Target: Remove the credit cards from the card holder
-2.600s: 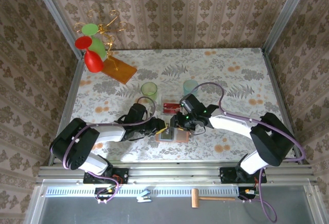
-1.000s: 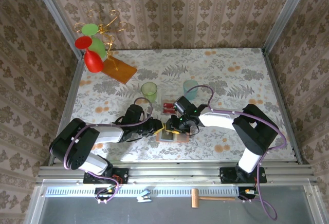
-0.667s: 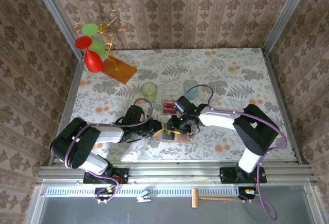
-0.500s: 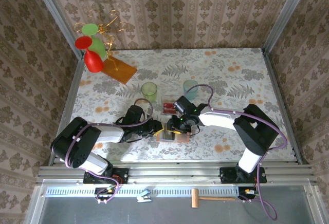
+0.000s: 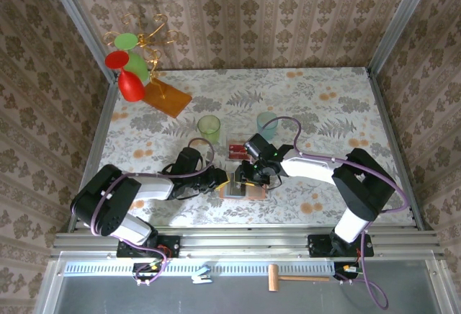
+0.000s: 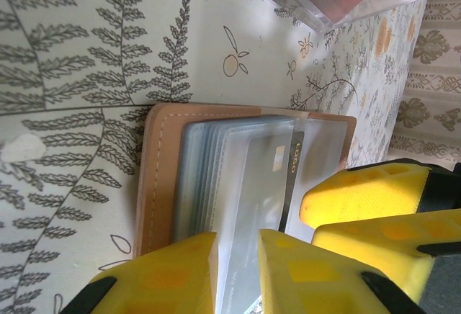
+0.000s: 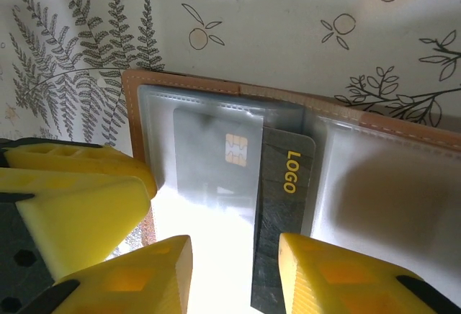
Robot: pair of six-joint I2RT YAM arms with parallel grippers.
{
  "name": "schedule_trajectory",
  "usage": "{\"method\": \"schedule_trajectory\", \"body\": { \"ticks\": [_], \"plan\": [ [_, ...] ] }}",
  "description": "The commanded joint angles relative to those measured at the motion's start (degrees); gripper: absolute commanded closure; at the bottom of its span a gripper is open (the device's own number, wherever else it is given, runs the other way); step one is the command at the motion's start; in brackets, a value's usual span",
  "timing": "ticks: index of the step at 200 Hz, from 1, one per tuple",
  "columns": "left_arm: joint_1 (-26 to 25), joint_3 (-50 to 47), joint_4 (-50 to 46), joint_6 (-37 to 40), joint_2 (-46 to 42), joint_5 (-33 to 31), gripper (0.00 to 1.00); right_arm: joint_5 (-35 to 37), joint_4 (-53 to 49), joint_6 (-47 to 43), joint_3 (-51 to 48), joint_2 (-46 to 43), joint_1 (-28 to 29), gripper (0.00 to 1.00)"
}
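Left fingers (image 6: 302,274) are part open over the card holder (image 6: 162,177); right fingers (image 7: 137,278) straddle its dark card (image 7: 284,235).

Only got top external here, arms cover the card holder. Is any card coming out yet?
Observer: Right wrist view: a dark card marked LOGO appears partway out of the card holder.
Operator: Right pincer gripping it?
Observer: No. The right pincer is open over the card's end.
Operator: And the left?
Observer: Left wrist view: the left pincer looks part open over the card holder's sleeves.
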Motion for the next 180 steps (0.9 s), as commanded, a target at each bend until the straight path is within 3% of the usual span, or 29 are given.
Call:
{"method": "schedule_trajectory", "body": {
  "ticks": [1,108,180],
  "plan": [
    [0.36,2.54,-2.57,2.11,-1.38,1.41,0.79,0.12,0.87,0.39,-0.60,-2.04,-0.04,0.64],
    [0.39,3.03,-2.50,3.41,2.62,4.71,0.81,-2.61,3.97,1.71,-1.60,0.99,-0.05,0.65],
    [0.78,1.74,-2.35,3.68,3.51,4.67,0.82,-0.79,2.17,1.00,-2.21,1.92,0.00,0.65]
  ]
}}
